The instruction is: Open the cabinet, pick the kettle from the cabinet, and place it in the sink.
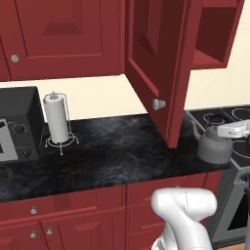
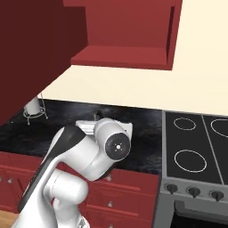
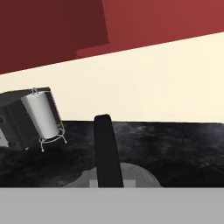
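Above the black marble table [image 1: 122,151], the cabinet [image 1: 161,63] is standing open: its red raised-panel door is swinging out toward the camera, with the round silver knob [image 1: 158,103] at the lower edge. The cabinet interior visible in the left base view is showing a bare red shelf [image 1: 207,59].

At the right end of the table, just beside the stove [image 2: 196,151], the kettle [image 1: 213,144] is hanging upright from the robot hand. Its thin curved spout is pointing left, toward the open door, and its squat body is wider than it is tall, with the long axis running left to right in the left base view. In the hand view, the dark arched handle [image 3: 106,151] is rising straight up the middle, with the grey kettle dome below it.

The fingers [image 1: 233,130] are clenched on the kettle handle, at the top of the kettle.

On the left of the table, a paper towel roll [image 1: 57,118] is standing upright in its wire holder, near a dark microwave [image 1: 17,124].
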